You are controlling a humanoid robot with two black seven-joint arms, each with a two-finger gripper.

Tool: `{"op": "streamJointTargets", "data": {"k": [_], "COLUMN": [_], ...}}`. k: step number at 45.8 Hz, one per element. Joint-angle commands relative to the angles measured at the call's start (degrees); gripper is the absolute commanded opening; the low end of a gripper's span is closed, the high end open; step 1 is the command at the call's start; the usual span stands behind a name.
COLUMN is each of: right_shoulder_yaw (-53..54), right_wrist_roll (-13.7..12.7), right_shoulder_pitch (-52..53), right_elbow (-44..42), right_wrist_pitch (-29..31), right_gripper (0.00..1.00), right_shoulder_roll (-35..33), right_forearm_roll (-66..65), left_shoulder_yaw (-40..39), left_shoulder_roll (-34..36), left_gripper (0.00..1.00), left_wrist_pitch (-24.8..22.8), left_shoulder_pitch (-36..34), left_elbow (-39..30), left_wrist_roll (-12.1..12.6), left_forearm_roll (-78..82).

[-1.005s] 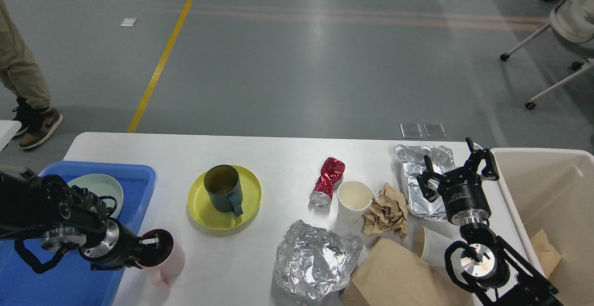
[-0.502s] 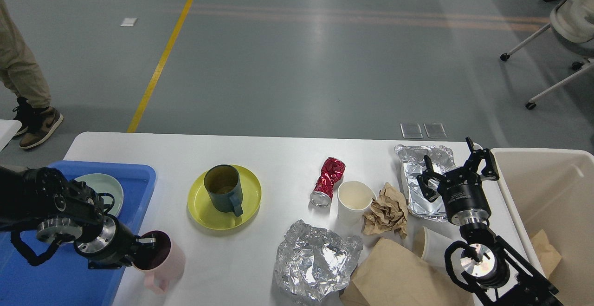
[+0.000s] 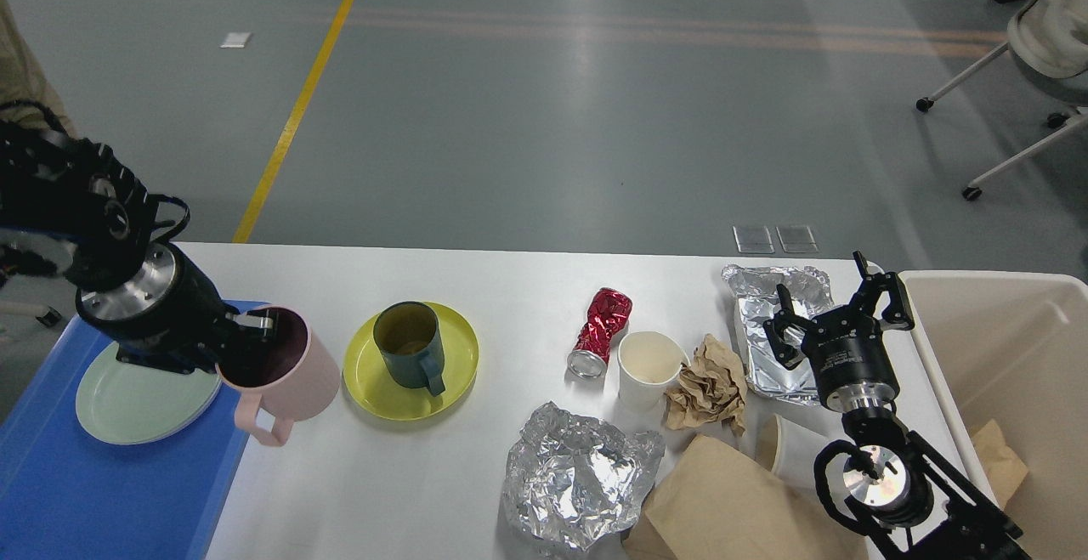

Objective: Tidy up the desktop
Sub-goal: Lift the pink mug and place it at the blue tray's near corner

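The white desktop [image 3: 510, 280] fills the lower half of the view. My left gripper [image 3: 248, 332] is shut on the rim of a pink mug [image 3: 285, 373] and holds it in the air over the blue tray's right edge. A pale green plate [image 3: 140, 398] lies in the blue tray [image 3: 76, 492]. A dark green mug [image 3: 410, 345] stands on a yellow plate [image 3: 455, 373]. My right gripper [image 3: 837, 301] is open and empty above a foil tray [image 3: 769, 292].
A crushed red can [image 3: 600, 330], a white paper cup [image 3: 648, 368], crumpled brown paper [image 3: 705, 386], crumpled foil [image 3: 578, 475], a brown paper bag [image 3: 722, 509] and a tipped paper cup [image 3: 786, 449] lie at centre right. A beige bin [image 3: 1011, 373] stands at the right edge.
My left gripper has lifted the pink mug up and away from the near table edge to above the tray's right side. The right arm has not moved.
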Motion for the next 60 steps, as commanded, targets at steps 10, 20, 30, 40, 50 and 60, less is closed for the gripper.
{"op": "streamJointTargets", "data": {"k": [10, 20, 30, 40, 50, 60], "right_shoulder_yaw": [0.0, -0.1, -0.1, 0.0, -0.1, 0.0], "right_wrist_roll": [0.0, 0.0, 0.0, 0.0, 0.0, 0.0], "right_shoulder_pitch": [0.0, 0.0, 0.0, 0.0, 0.0, 0.0], "right_elbow": [0.0, 0.0, 0.0, 0.0, 0.0, 0.0], "right_wrist_pitch": [0.0, 0.0, 0.0, 0.0, 0.0, 0.0], "right_gripper": [1.00, 1.00, 1.00, 1.00, 1.00, 1.00], "right_shoulder_roll": [0.0, 0.0, 0.0, -0.1, 0.0, -0.1], "right_forearm_roll": [0.0, 0.0, 0.0, 0.0, 0.0, 0.0], "left_shoulder_yaw": [4.6, 8.2, 8.5, 4.5, -5.0, -16.9], "left_shoulder_roll": [-2.5, 2.9, 14.2, 24.8, 30.2, 30.4], "left_gripper": [0.00, 0.00, 0.00, 0.01, 0.03, 0.03], "left_wrist_pitch": [-6.3, -7.7, -10.6, -11.5, -12.5, -14.4], "left_shoulder_pitch": [-13.3, -8.6, 1.9, 17.8, 35.2, 49.8], "left_elbow": [-4.5, -0.2, 12.1, 28.3, 44.2, 54.6], "left_wrist_roll": [-3.8, -3.5, -3.7, -3.9, -3.5, -3.6], "left_forearm_roll": [-2.1, -0.7, 7.4, 11.8, 14.1, 15.8]}}
